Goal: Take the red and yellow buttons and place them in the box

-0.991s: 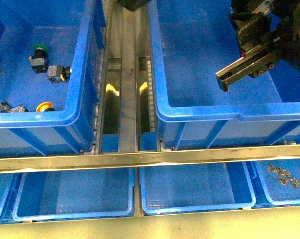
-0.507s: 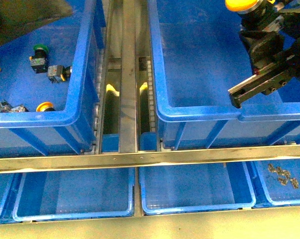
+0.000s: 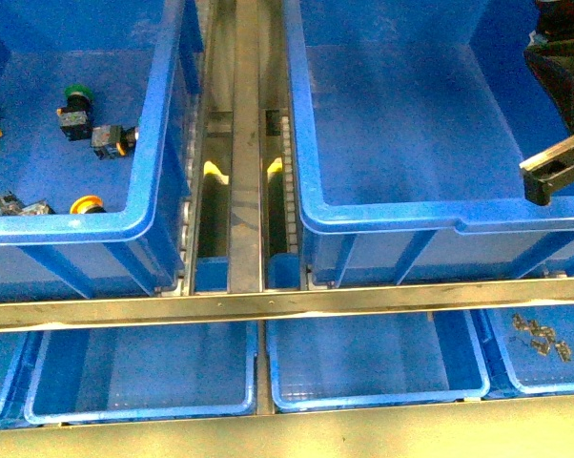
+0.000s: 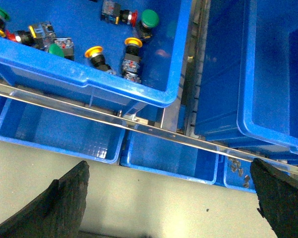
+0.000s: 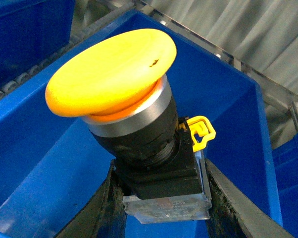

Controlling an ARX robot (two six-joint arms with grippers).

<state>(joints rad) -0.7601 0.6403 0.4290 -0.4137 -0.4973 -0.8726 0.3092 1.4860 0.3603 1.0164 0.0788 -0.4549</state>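
Half a second back my right tool (image 5: 161,208) stood further inside the front view with a yellow cap showing above it. Now it has slid out to the right edge, and the cap has left that picture. Its two fingers (image 5: 105,213) are squeezed on the black body of the yellow button (image 5: 112,69), one on each side. The cap pokes out free, so nothing presses on it. I think I hold it by the body because the body has flat sides and the round cap would slip. All around the button I see the blue inside walls of the box (image 5: 35,148), so I judge I am over it and close to letting go. My left tool (image 4: 169,168) is empty, with its fingers wide apart, high over the near edge of the crates. Past it lies the left crate (image 4: 154,94) with a red button (image 4: 131,18), two more yellow ones (image 4: 94,51) and green buttons (image 4: 150,18) that should stay put. Most of my right tool is cut off in the front view, so I cannot tell how high it is over the box. Some little metal bits (image 3: 540,336) lie in a small tray (image 3: 487,382). I cannot tell what they are.
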